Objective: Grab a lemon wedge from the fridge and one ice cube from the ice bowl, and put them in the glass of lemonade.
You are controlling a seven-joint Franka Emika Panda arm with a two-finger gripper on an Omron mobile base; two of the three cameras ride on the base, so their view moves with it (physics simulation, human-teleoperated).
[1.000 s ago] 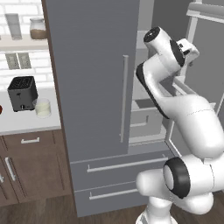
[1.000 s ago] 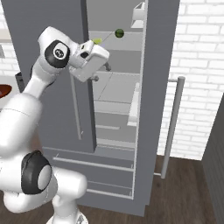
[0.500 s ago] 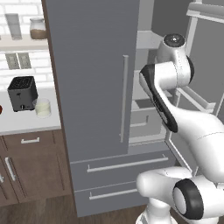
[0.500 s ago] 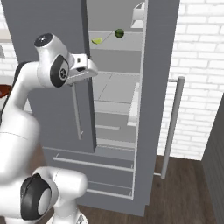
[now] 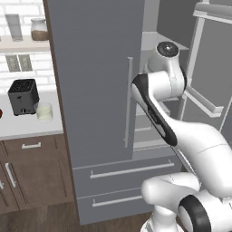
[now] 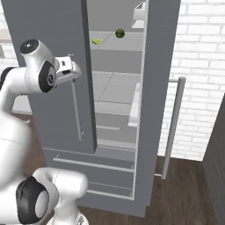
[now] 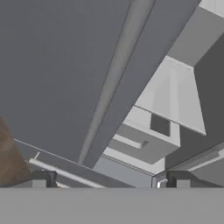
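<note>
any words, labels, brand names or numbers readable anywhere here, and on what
None: no readable text in any view.
Tall matte grey fridge: plain doors, no badge or lettering.
Black toaster: no legible marking.
Lidded jar on the shelf: no label that can be read.
Short clear tumbler of pale liquid: unmarked.

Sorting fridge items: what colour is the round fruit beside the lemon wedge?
Dark green, clearest in the right base view.

Fridge [image 5: 95, 90] finished in matte grey; lemon wedge [image 6: 97, 41] coloured pale yellow-green; toaster [image 5: 23, 96] black; wall [image 6: 202, 52] patterned in white brick.
</note>
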